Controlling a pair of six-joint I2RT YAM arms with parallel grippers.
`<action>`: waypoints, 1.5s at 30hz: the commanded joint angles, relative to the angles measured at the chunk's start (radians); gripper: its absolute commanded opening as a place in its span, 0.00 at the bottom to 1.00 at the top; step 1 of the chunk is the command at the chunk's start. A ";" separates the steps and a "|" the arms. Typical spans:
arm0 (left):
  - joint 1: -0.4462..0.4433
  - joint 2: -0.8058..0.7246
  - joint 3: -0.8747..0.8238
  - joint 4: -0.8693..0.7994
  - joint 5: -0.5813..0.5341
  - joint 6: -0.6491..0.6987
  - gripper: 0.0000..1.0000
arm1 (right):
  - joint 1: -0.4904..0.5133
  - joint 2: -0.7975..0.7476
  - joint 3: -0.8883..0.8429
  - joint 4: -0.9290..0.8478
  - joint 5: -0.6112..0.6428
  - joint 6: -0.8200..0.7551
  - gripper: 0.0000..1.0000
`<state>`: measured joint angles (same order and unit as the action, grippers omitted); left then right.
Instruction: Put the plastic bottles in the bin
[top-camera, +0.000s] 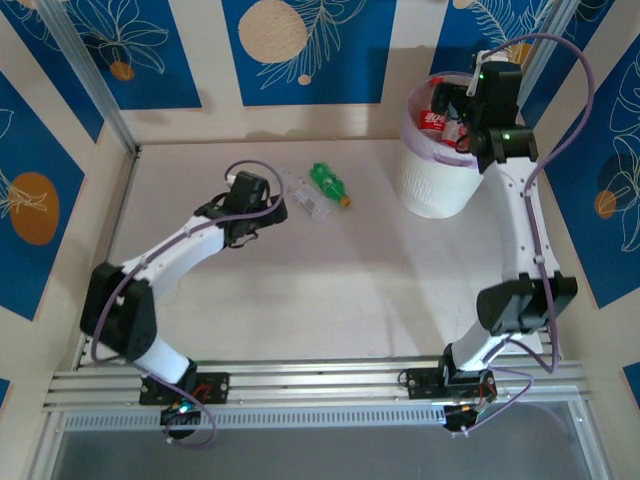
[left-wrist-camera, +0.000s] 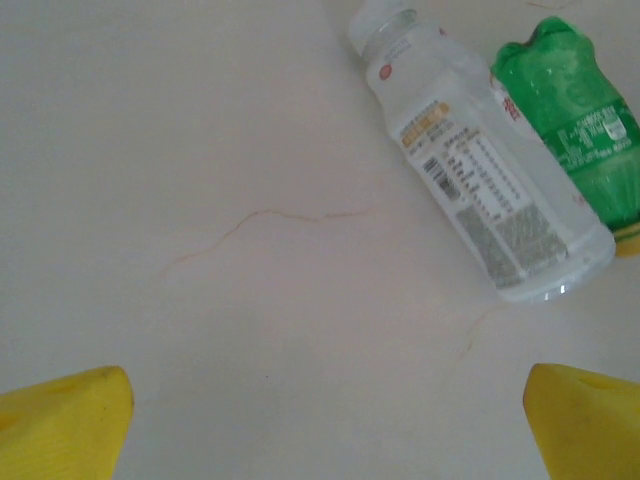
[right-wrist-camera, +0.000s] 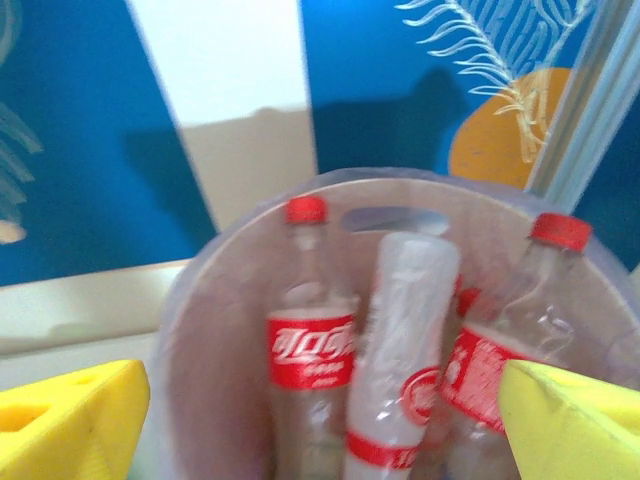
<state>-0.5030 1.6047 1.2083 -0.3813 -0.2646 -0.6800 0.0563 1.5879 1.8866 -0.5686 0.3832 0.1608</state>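
While hanging over the bin (top-camera: 432, 195) w/ right gripper (right-wrist-camera: 320, 425), grips nothing: yellow pads (right-wrist-camera: 70, 425) far apart at either side of wrist view, empty gap betw. them. Below that gap, inside bin, at least three bottles, upright or leaning: red-label bottle (right-wrist-camera: 310, 350) at left, pale bottle (right-wrist-camera: 400, 320) in mid, another red-cap bottle (right-wrist-camera: 505, 340) at right. Reads as drop-off stage at bin for that arm, w/ nothing in hand to release.

On table (top-camera: 350, 290), well apart from bin: clear bottle (left-wrist-camera: 480, 170) and green bottle (left-wrist-camera: 580, 130), both lying on sides, seemingly touching, green to right of clear in top view. Near them, left gripper (left-wrist-camera: 325, 420), low over bare table, jaws fully wide, nothing betw. pads, short of clear bottle.

Next, prob.: reach fwd-right w/ left gripper, straddle clear bottle across its body, not along it. Close gently: thin plastic, prone to crush or squirt out. Watch green neighbour, w/ risk of nudging it off or pinching both. Then carry across to bin. Bin on right arm's side, so long reach for left. Best to lift right gripper clear of rim first to avoid clash.
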 joint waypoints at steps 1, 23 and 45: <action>-0.025 0.119 0.135 -0.001 -0.044 -0.073 1.00 | 0.044 -0.069 -0.079 -0.098 -0.109 0.054 0.91; -0.065 0.693 0.667 -0.174 -0.046 -0.065 1.00 | 0.144 -0.379 -0.515 -0.107 -0.182 0.156 0.90; -0.054 0.452 0.263 0.105 -0.010 0.030 0.64 | 0.166 -0.452 -0.610 -0.090 -0.231 0.221 0.90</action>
<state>-0.5587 2.1128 1.4906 -0.2993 -0.2947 -0.6720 0.2123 1.1576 1.3006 -0.6640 0.1860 0.3542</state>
